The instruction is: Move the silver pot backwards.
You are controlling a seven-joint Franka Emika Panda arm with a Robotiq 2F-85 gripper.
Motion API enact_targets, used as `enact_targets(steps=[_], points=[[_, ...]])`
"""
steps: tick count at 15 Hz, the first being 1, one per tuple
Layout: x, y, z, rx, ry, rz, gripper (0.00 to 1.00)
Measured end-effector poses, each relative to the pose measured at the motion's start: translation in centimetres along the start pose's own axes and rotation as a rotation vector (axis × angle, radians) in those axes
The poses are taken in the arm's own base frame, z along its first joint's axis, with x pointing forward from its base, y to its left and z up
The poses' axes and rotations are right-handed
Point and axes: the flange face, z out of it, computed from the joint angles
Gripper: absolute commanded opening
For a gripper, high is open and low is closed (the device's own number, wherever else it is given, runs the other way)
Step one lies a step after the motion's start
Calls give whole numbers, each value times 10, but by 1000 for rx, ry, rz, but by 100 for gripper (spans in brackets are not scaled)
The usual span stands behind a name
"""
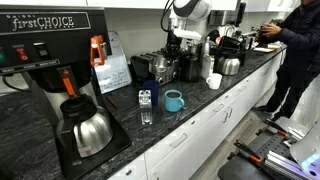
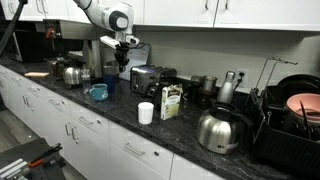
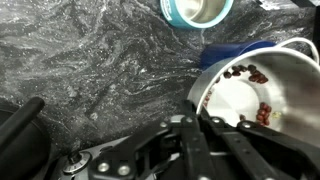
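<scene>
The silver pot is a small round metal pot with a pale inside that holds several small red pieces. In the wrist view it fills the right side, just below the teal mug. My gripper is raised above the counter. Its fingers are closed across the pot's near rim, one outside and one inside. In an exterior view the gripper is raised above the counter, by the right end of the toaster. In an exterior view the gripper stands behind the teal mug.
A toaster, a glass, the teal mug and a white cup stand near the pot. A coffee maker with a steel carafe is at the near end. A rounded steel jug and a carton stand further along. A person stands by the counter.
</scene>
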Motion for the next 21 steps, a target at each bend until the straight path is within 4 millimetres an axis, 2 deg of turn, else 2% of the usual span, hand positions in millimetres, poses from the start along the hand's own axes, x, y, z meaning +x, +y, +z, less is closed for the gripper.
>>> enact_targets(steps=[7,8,12,14,17,21], points=[[1,1,-3,-2,-8,-2,6],[1,1,-3,-2,-8,-2,1],[1,-3,-3,1,-4,-8,1],[2,-16,-6,9,8,-26,1],[9,-46,-9,25,37,-70,1],[29,-83,3,34,90,-131,1]])
